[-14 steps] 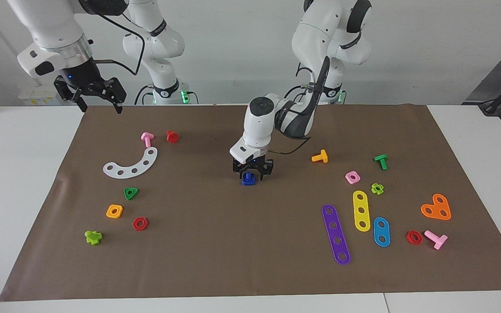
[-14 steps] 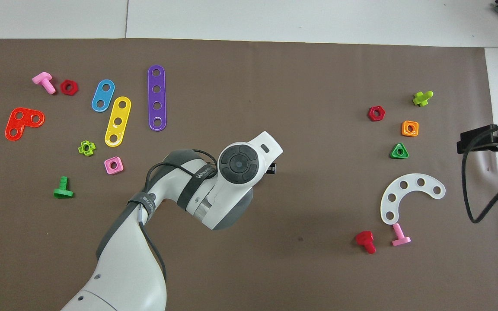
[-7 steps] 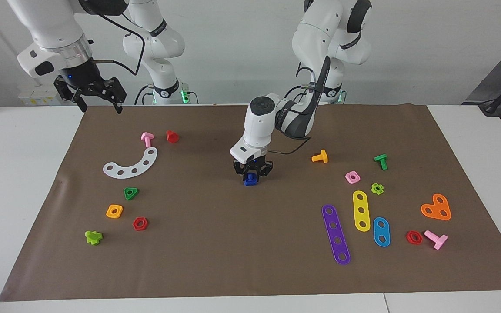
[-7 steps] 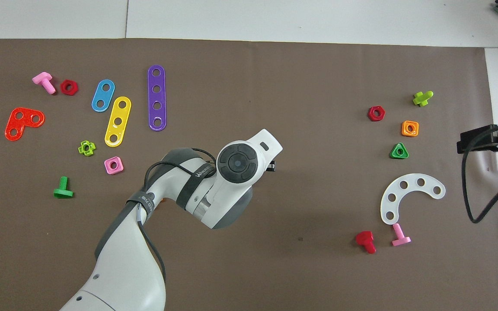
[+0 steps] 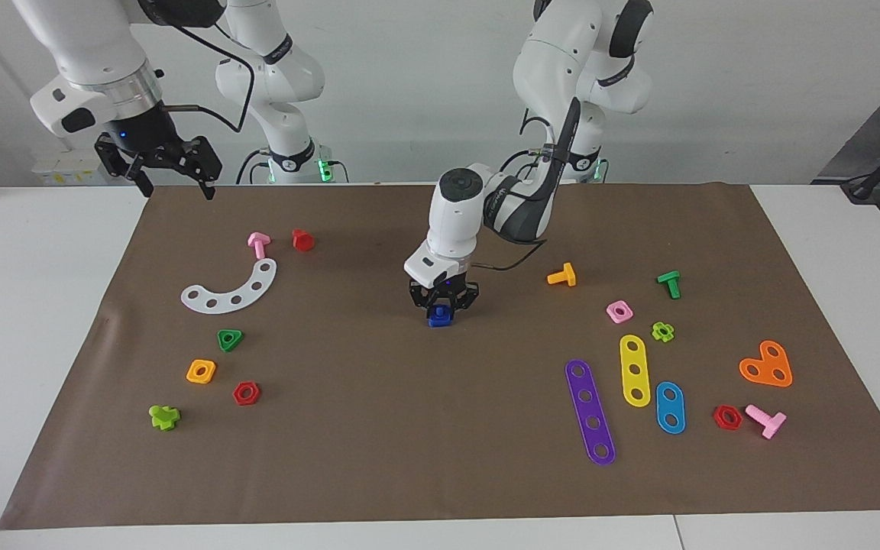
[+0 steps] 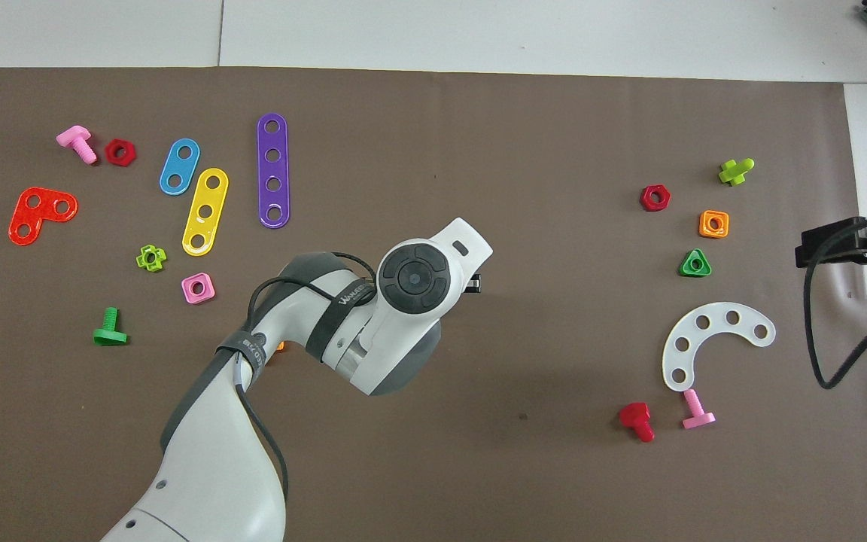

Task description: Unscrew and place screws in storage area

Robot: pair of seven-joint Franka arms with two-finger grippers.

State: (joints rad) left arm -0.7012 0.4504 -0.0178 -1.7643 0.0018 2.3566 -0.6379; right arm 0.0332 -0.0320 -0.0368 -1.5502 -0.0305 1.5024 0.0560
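My left gripper [image 5: 440, 307] points straight down at the middle of the brown mat [image 5: 379, 428]. It is shut on the dark-blue screw [image 5: 438, 311], which stands in a blue nut [image 5: 440, 321] on the mat. In the overhead view the left hand [image 6: 415, 277] hides the screw and the nut. The storage area lies toward the right arm's end: a white curved strip [image 5: 230, 289], a green triangular nut [image 5: 230, 339], an orange square nut [image 5: 201, 371] and a red hexagonal nut [image 5: 246, 393]. My right gripper [image 5: 171, 174] waits open, raised over the mat's edge next to that area.
A pink bolt [image 5: 258, 244], a red bolt [image 5: 302, 240] and a lime bolt [image 5: 163, 416] lie around the storage area. Toward the left arm's end lie purple [image 5: 590, 411], yellow [image 5: 634, 370] and blue [image 5: 670, 407] strips, an orange bolt [image 5: 562, 275] and several other small parts.
My left gripper's fingers, open around the dark-blue screw a second ago, have shut on it. The left hand has hardly moved. The right arm has not moved.
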